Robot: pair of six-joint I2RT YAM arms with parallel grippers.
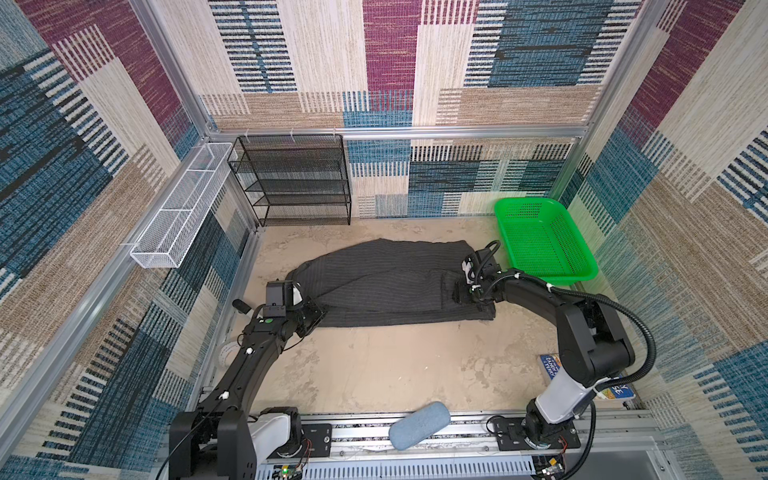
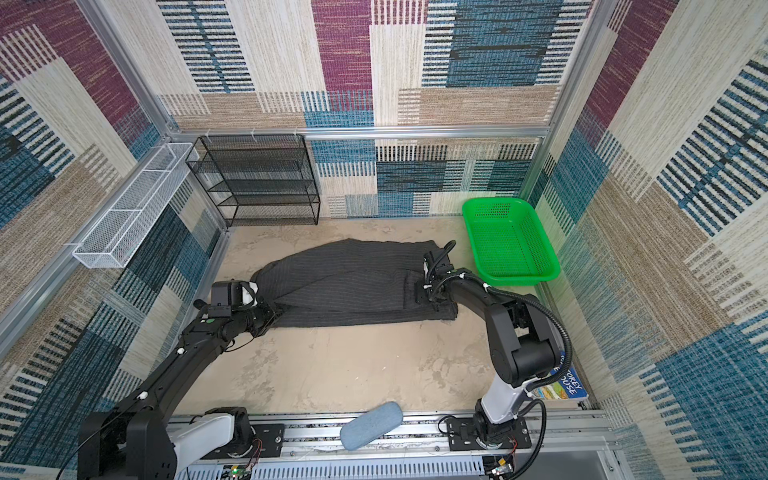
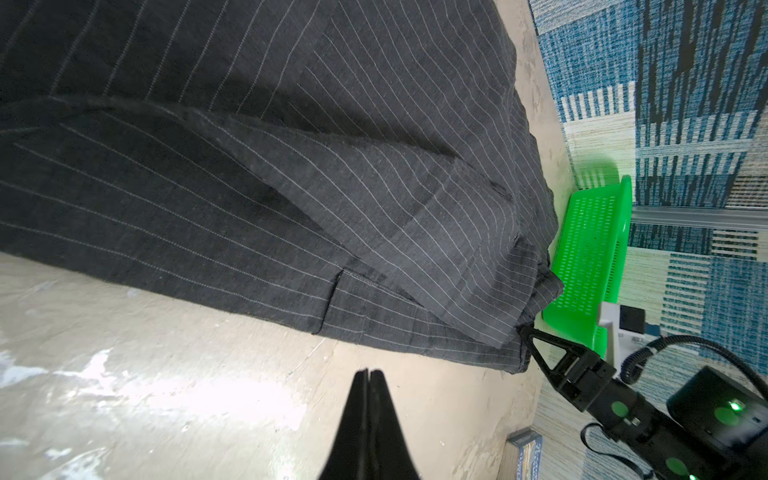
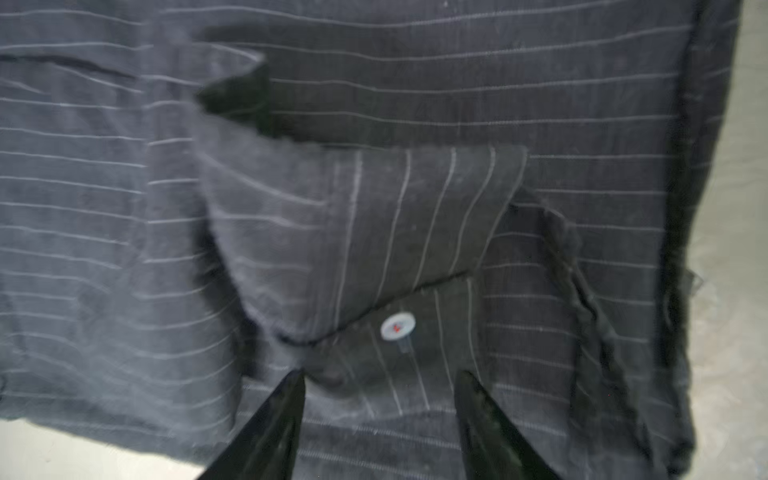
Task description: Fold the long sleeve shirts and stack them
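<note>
At near-left corner of the long sleeve shirt (image 1: 386, 282): left gripper (image 3: 368, 374) clenched, fingers pressed flat together, nothing held. Tips over bare table (image 3: 166, 395), just off the hem. Same gripper in a top view (image 2: 271, 316) touching or just beside the cloth edge; cannot tell which.

Over right end of the shirt: right gripper (image 4: 380, 374) released, jaws standing apart above a folded-in cuff (image 4: 374, 232), one pale button (image 4: 397, 326) just ahead of the tips. No cloth pinched. Right wrist view blurred.

Shirt itself — dark charcoal, thin pale pinstripes — lying lengthwise across mid-table in both top views, sides folded inward into a long band, a sleeve laid along the top.

Green basket (image 1: 544, 245) just beyond the right gripper, against the right wall, near the shirt's far-right corner but apart from it. Black mesh rack (image 1: 295, 178) at back wall, well apart from the shirt.
</note>
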